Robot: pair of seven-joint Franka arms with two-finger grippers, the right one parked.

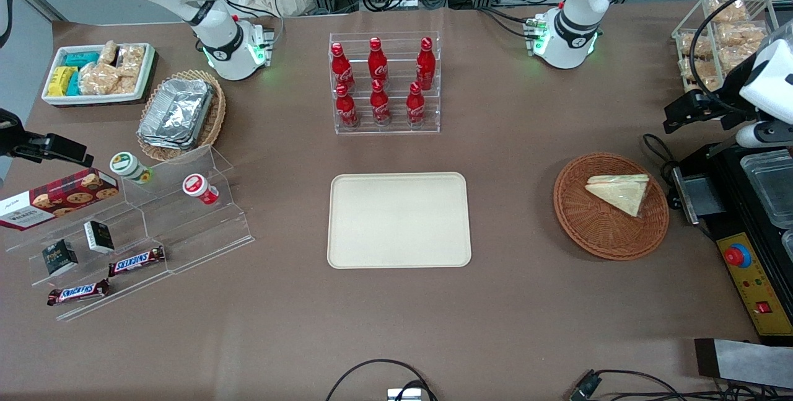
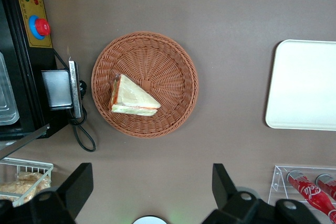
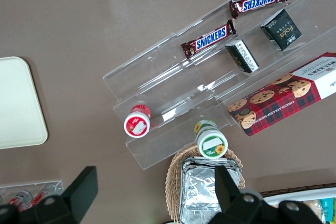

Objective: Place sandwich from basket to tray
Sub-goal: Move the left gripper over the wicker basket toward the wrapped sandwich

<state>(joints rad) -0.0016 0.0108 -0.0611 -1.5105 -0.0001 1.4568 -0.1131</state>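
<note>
Front view, near to far: tray [image 1: 399,220] sits bare mid-table; basket [image 1: 611,205] lies well apart from it toward the working arm's end, sandwich [image 1: 621,193] in it, lying flat near the rim. Left wrist view: gripper [image 2: 149,195] hangs high over the table beside the basket, fingers [image 2: 79,184] spread wide, holding nothing. Judgement: still at approach, no grasp yet. Next: centre over the wedge, descend, close across the bread faces.

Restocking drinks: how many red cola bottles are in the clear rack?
6: three on the rack's upper step, three on the lower. None look hidden.
</note>
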